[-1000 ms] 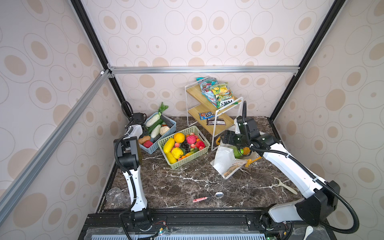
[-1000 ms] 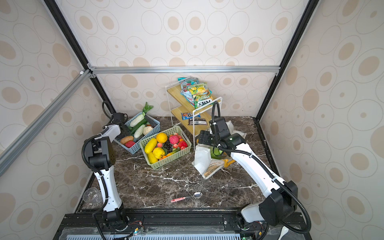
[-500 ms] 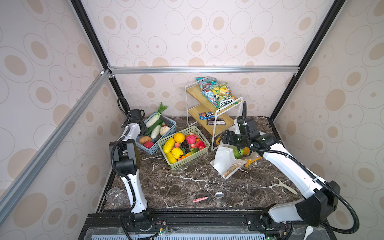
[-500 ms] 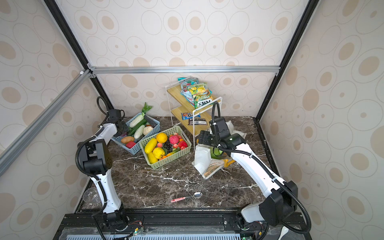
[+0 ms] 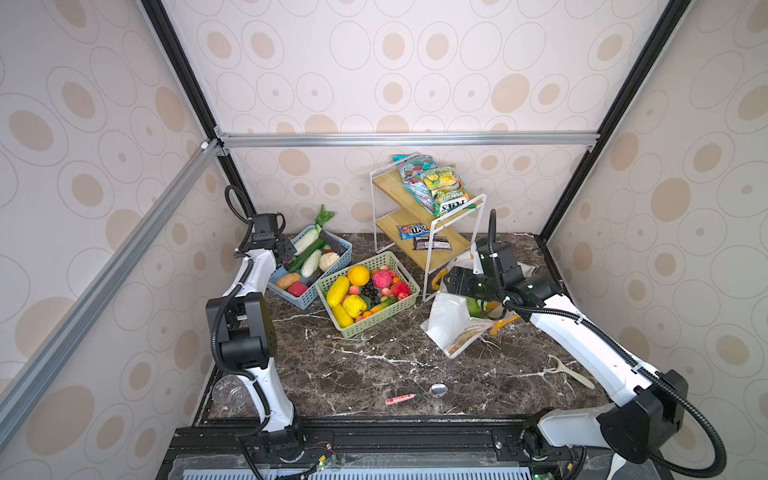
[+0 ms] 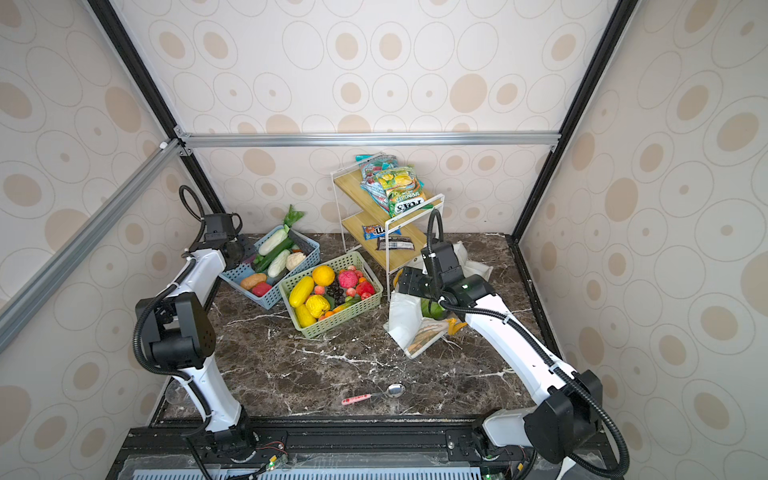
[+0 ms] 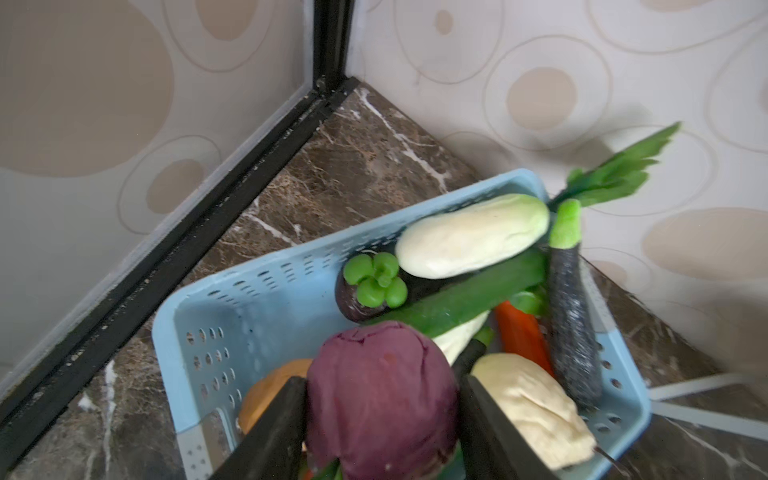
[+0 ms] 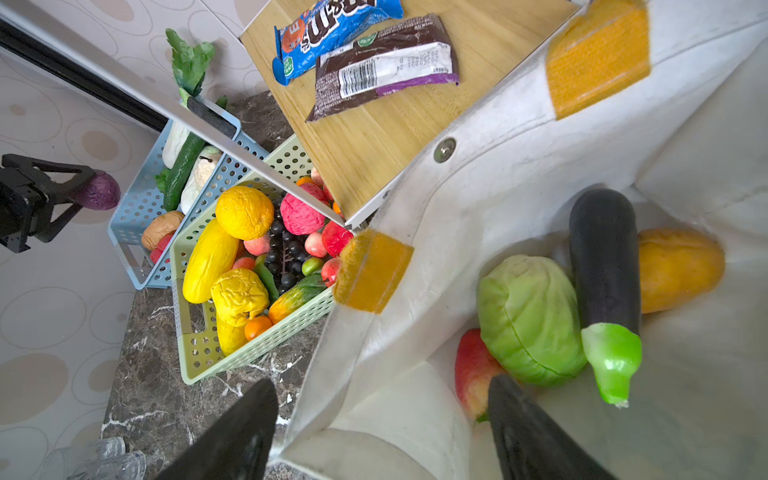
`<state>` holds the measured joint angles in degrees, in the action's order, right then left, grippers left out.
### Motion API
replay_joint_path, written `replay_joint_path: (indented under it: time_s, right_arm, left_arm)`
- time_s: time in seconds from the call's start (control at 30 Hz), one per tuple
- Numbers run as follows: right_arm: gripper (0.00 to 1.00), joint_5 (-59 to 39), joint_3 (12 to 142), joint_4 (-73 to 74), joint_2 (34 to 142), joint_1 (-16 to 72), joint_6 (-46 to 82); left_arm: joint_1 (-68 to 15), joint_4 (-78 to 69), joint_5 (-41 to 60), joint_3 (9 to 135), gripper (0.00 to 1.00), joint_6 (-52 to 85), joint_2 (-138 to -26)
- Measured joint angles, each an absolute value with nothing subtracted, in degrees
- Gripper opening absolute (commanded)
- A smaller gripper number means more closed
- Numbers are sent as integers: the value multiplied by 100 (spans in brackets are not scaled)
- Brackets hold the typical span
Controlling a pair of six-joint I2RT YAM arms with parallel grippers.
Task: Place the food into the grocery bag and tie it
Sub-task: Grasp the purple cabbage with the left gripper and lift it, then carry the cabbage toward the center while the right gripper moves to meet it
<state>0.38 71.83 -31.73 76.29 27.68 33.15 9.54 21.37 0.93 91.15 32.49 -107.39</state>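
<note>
A white cloth grocery bag (image 5: 446, 320) (image 6: 402, 316) with orange patches lies slumped on the right side of the table, its mouth open, just beside a wire shelf's leg. Inside the grocery bag (image 8: 498, 187) lie a light-green cabbage (image 8: 530, 320), a dark eggplant (image 8: 604, 257) with a bright green stem resting across it, an orange-yellow fruit (image 8: 681, 270) and a red apple (image 8: 473, 374). A round purple cabbage (image 7: 382, 419) is clamped between the left gripper's (image 7: 382, 380) fingers above a blue basket (image 7: 266, 299) of long white, green and dark vegetables. A green basket (image 5: 365, 328) alongside holds yellow, orange, pink and red fruits and dark grapes
</note>
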Motion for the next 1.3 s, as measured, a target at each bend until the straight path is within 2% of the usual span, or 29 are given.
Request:
replay_joint_path:
  time_s: [0.53,1.3]
  right_arm:
    - [83,239,7133,-3173,7306,2768,3247]
    - [84,436,7133,-3479,7533,2766,2985]
  left_arm:
    - [508,1142,1916,7470,58,4121,-9557]
    - [-1063,526,3024,6215,60,5094,-8355]
